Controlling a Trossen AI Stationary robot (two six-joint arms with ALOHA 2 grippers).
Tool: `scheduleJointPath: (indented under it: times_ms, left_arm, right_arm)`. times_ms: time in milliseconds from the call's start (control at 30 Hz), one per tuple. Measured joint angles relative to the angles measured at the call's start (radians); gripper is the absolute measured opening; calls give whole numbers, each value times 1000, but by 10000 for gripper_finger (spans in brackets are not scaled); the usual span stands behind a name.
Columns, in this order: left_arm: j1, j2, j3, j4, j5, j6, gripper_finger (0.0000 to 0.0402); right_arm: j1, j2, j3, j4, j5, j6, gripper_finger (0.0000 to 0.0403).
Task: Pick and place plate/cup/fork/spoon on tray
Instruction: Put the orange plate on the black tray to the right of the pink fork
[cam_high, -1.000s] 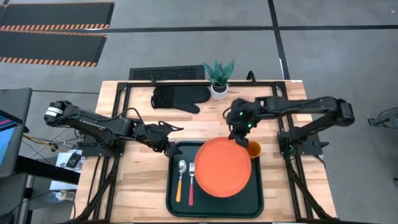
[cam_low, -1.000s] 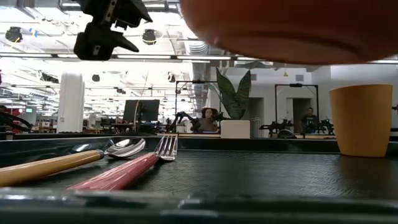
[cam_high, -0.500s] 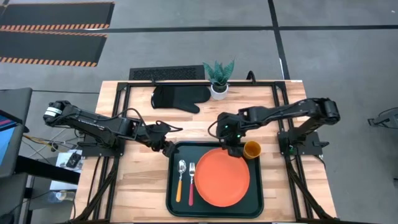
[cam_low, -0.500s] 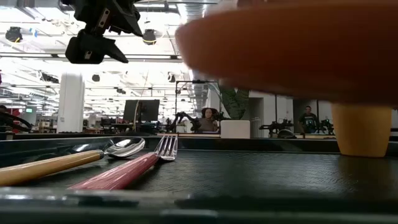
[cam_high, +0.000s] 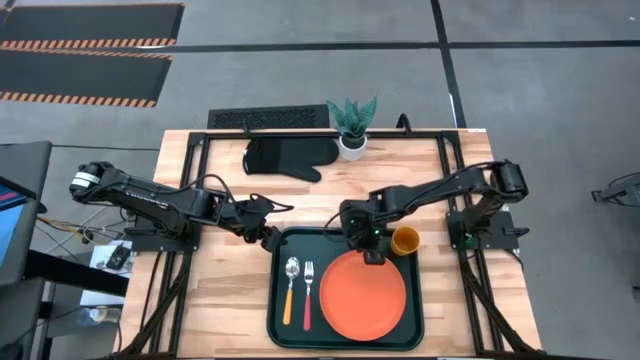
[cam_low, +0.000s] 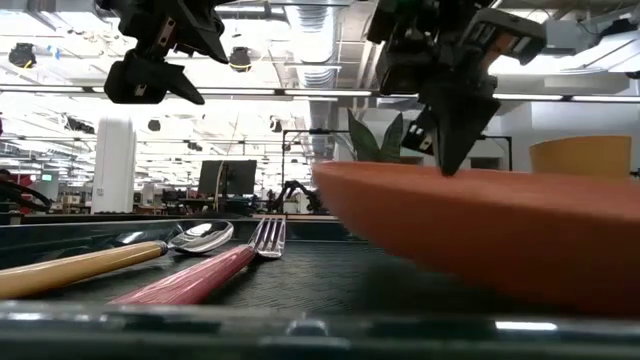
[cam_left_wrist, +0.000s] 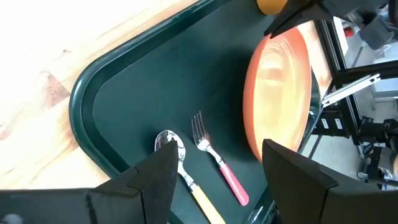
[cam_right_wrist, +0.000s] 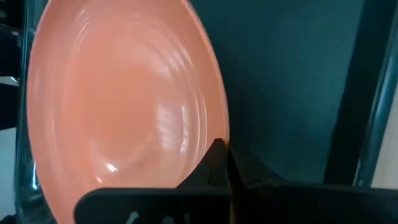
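The orange-red plate (cam_high: 363, 295) is over the right half of the dark green tray (cam_high: 280, 335), tilted with its far rim higher. My right gripper (cam_high: 368, 250) is shut on that far rim. The spoon (cam_high: 290, 290) and the fork (cam_high: 308, 293) lie side by side on the tray's left half. The orange cup (cam_high: 405, 240) stands upright in the tray's far right corner. My left gripper (cam_high: 270, 238) is open and empty, above the tray's far left corner. My right gripper pinches the plate's far rim (cam_right_wrist: 219, 138) between its two fingers. The fingers come from above and the far side, pointing down. The plate slopes down from the fingers toward the near side (cam_low: 520, 250). I cannot tell whether its near part touches the tray.
A black oven mitt (cam_high: 285, 157) and a white pot with a green plant (cam_high: 351, 128) sit at the table's far edge. Bare wood (cam_high: 220, 300) lies to the left of the tray, and a narrower strip to its right.
My right gripper has moved toward the table's near edge and down with the plate. The plate has come down over the tray's right half, beside the fork, and stays tilted in the hold.
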Motion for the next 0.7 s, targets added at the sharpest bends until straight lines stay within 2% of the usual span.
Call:
scheduleJointPath:
  times_ms: [333,700]
  left_arm:
    - [0,0,0,-21,-25,8,215]
    - [0,0,0,-20,-25,23,215]
  right_arm:
    - [-2,76,0,2,-2,-26,2]
    - [0,79,1,9,18,-26,46]
